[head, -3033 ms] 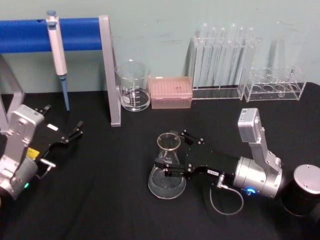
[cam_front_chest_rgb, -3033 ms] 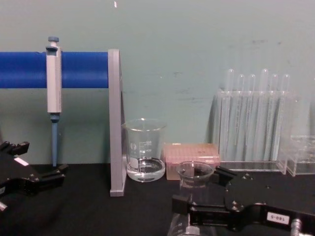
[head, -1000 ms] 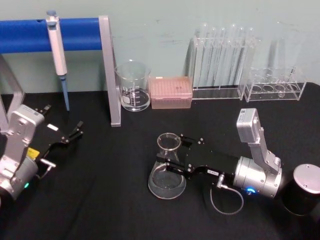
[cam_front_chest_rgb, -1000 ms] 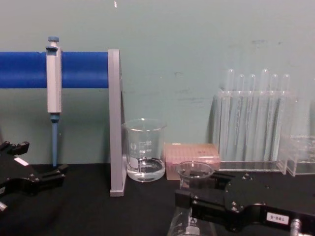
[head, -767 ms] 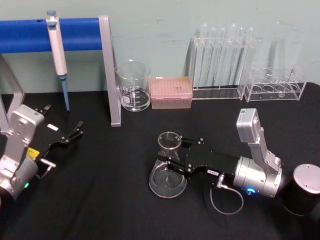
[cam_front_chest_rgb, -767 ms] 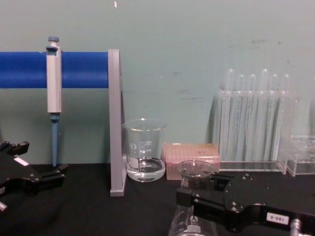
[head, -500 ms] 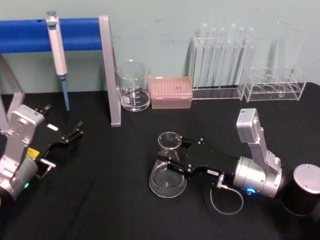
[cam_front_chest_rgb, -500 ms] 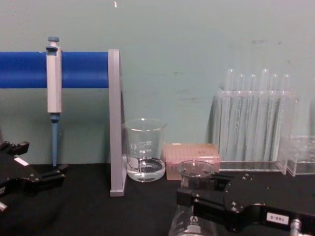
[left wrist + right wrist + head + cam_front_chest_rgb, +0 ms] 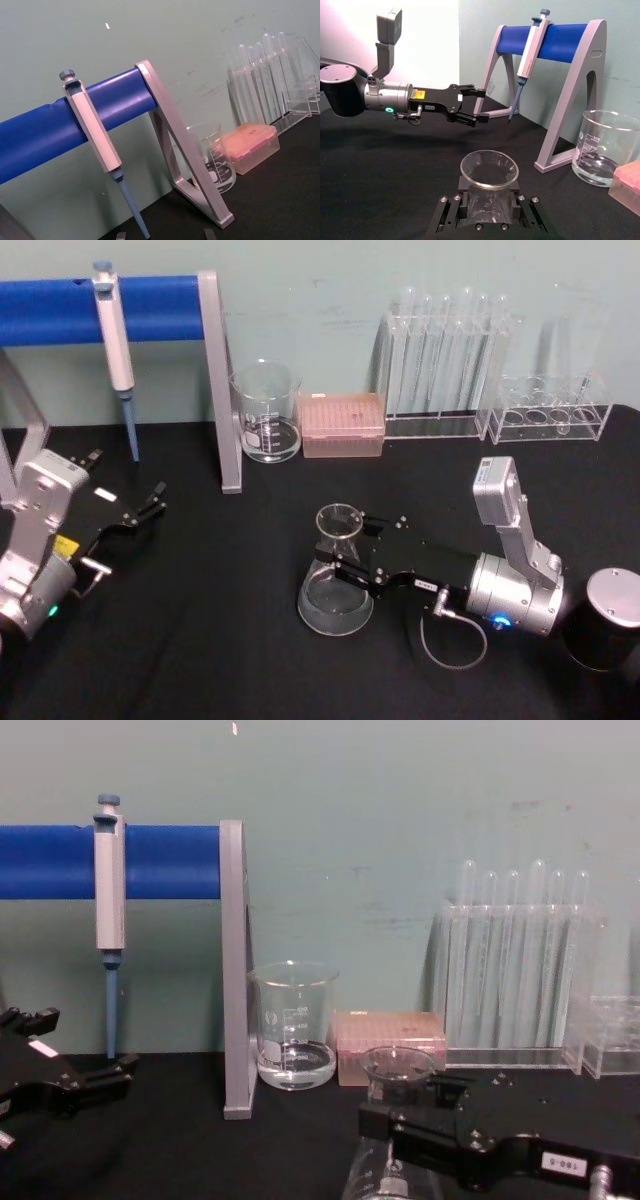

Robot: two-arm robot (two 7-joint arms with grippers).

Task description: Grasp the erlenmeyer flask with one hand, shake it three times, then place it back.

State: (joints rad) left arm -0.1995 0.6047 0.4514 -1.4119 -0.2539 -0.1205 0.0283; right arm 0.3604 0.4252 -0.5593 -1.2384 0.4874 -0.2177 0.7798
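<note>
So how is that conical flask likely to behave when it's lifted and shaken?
The erlenmeyer flask is clear glass, so probably rigid, fragile and slick; held at its tapered neck by the right gripper, it might slip downward. Its wide base should resist tipping when set back. The left gripper rests aside.

Black, screw-studded right gripper (image 9: 338,558) on a silver wrist (image 9: 510,600) (white numbered sticker (image 9: 562,1162), grey box (image 9: 497,485)).

Cropped erlenmeyer flask (image 9: 396,1072) base (chest view)
</note>
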